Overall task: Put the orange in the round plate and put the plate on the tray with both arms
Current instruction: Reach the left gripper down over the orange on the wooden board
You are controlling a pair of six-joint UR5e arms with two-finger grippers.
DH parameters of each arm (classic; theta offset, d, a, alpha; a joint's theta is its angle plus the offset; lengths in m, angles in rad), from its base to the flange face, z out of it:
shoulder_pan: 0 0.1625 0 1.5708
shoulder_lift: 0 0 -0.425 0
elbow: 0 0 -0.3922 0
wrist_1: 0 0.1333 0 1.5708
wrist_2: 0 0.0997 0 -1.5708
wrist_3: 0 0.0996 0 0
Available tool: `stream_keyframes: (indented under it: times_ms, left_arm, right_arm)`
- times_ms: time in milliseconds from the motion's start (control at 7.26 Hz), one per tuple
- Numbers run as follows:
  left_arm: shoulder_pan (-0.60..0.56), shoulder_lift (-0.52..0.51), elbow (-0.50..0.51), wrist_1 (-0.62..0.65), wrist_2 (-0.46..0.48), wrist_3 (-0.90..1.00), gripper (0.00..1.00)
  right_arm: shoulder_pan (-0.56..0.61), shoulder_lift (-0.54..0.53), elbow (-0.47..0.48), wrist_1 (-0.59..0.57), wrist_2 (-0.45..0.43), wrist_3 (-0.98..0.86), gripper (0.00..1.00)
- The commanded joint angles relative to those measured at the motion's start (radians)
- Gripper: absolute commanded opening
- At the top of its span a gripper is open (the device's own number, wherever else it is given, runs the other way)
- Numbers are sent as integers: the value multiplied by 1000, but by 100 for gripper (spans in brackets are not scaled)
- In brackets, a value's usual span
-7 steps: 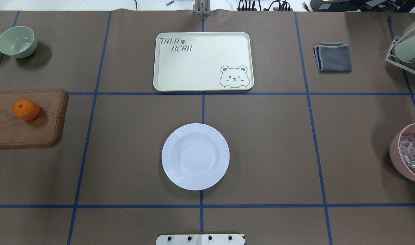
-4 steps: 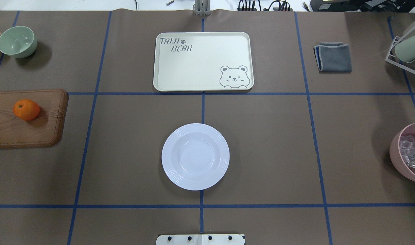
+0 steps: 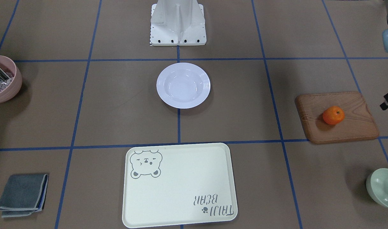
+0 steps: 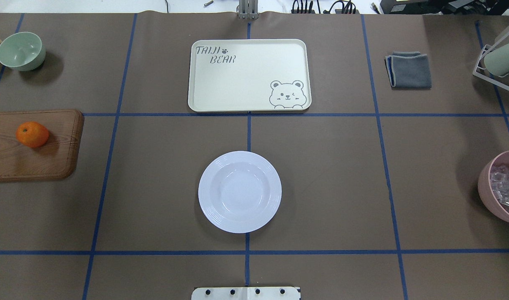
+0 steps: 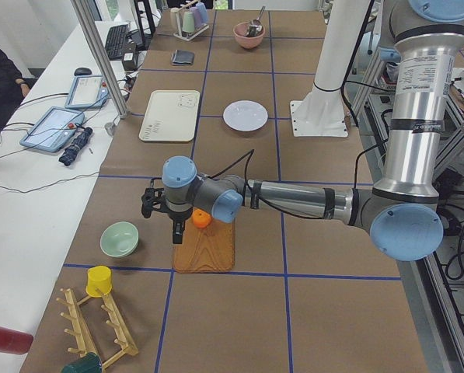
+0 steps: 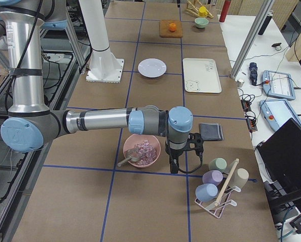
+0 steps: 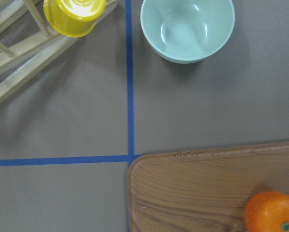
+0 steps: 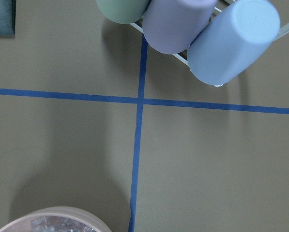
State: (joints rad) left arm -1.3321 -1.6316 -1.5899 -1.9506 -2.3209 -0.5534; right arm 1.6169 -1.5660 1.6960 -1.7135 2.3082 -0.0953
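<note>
The orange (image 4: 32, 134) rests on a brown wooden board (image 4: 50, 162) at the table's left side; it also shows in the left wrist view's bottom right corner (image 7: 272, 211). The white round plate (image 4: 239, 191) sits empty at the table's centre, and the cream tray (image 4: 249, 75) lies beyond it, also empty. My left gripper (image 5: 163, 214) hangs above the board just beside the orange, and it is open. My right gripper (image 6: 183, 148) hovers by the pink bowl (image 6: 141, 150) far to the right; it is open too.
A pale-green bowl (image 4: 21, 51) stands at the back left, near a wooden rack with a yellow cup (image 7: 74, 14). A folded grey cloth (image 4: 409, 70) lies at the back right. A wire rack of cups (image 8: 183, 24) stands at the right edge.
</note>
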Motion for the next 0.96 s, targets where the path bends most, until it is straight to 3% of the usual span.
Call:
stream_keyframes:
  times_ms: [0, 826]
  left_arm:
    - [123, -13, 8, -27, 20, -92, 99]
    - [258, -44, 69, -56, 141, -157, 98]
  right_arm:
    - [0, 0, 2, 0, 5, 23, 100]
    - [-5, 4, -4, -2, 10, 25, 100]
